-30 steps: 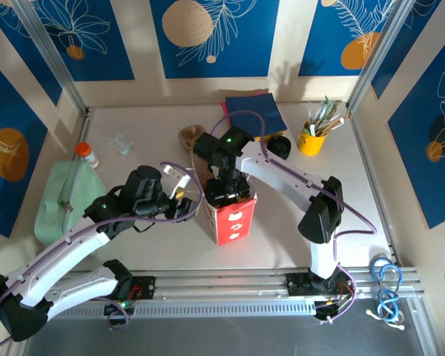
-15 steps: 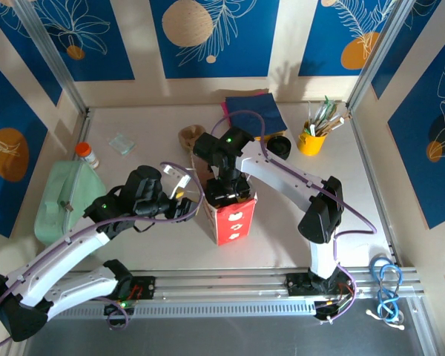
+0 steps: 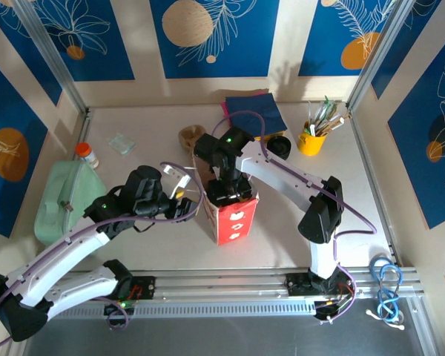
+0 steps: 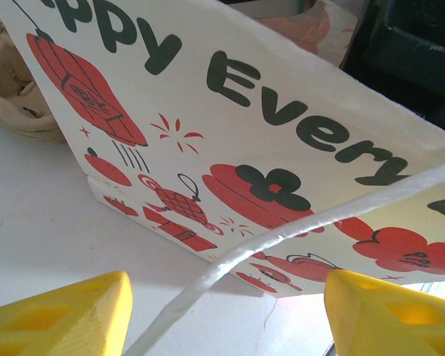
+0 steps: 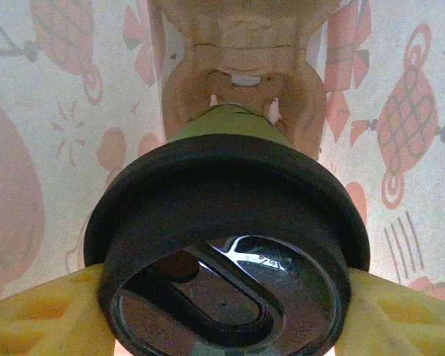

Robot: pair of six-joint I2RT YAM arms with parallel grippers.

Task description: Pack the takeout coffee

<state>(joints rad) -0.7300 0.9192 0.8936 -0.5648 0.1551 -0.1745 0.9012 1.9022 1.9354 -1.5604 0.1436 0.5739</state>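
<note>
Gripping the takeout coffee [image 5: 226, 126] by its black lid [image 5: 222, 215], your right claw [image 5: 224, 297] is clenched on both sides of the lid rim. The cup hangs upright inside the paper bag [image 5: 52, 111], over the pulp cup carrier [image 5: 241, 44] at the bottom. Expect it to be light, thin-walled and squashy. The lid looks glossy, so it may slip or pop off. A safer hold is just under the lid, with a gentle squeeze. Your left claw [image 4: 226, 311] is released, fingers wide, with the bag's cord handle [image 4: 282, 230] running loose between them above the table [image 4: 37, 245].
</note>
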